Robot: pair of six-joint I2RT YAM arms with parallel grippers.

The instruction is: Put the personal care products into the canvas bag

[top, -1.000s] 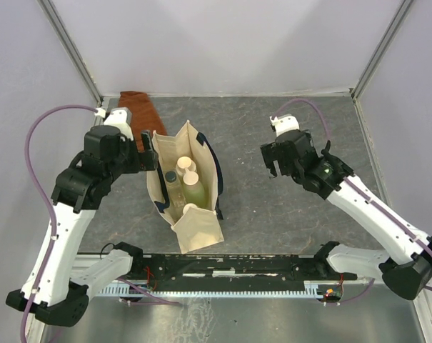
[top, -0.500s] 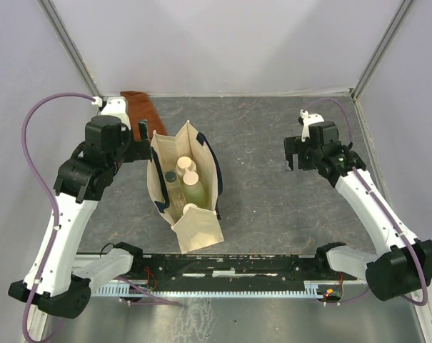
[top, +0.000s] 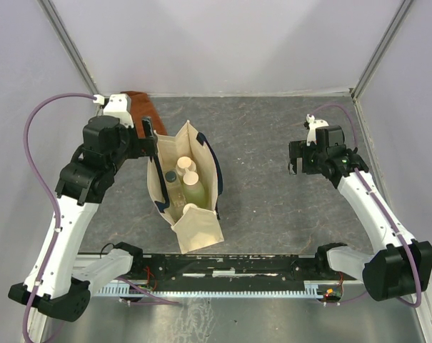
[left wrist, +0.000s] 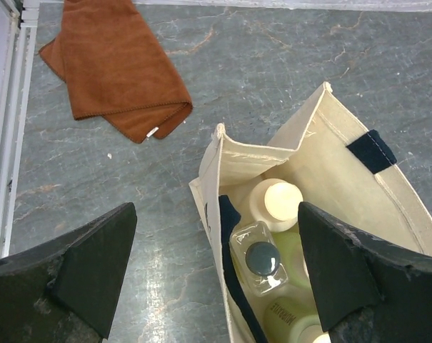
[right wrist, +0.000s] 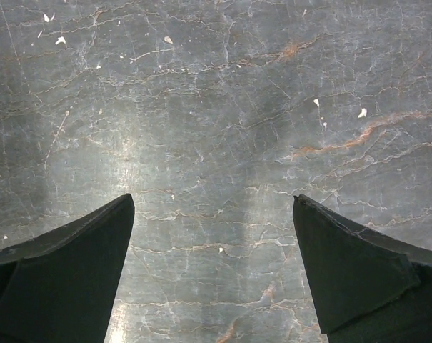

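The canvas bag (top: pixel 198 227) stands open at the table's middle, with navy handles. Inside it stand the personal care products: a cream bottle (top: pixel 185 164), a slim clear bottle with a dark cap (top: pixel 171 176) and two pale green bottles (top: pixel 193 187) (top: pixel 190 209). In the left wrist view the bag's rim (left wrist: pixel 273 153), the cream bottle (left wrist: pixel 282 200), the clear bottle (left wrist: pixel 262 257) and a green bottle (left wrist: pixel 290 314) show. My left gripper (top: pixel 150 134) (left wrist: pixel 216 214) is open and empty above the bag's far left edge. My right gripper (top: pixel 295 160) (right wrist: pixel 212 200) is open and empty over bare table, well right of the bag.
A rust-brown cloth (top: pixel 143 107) (left wrist: pixel 116 64) lies at the back left, behind my left gripper. A metal frame post (top: pixel 71 50) and wall bound the left side. A rail with wiring (top: pixel 223 268) runs along the near edge.
My right gripper has drawn back to the right, away from the bag. My left gripper has shifted slightly toward the bag's far edge. The bag and bottles have not moved.
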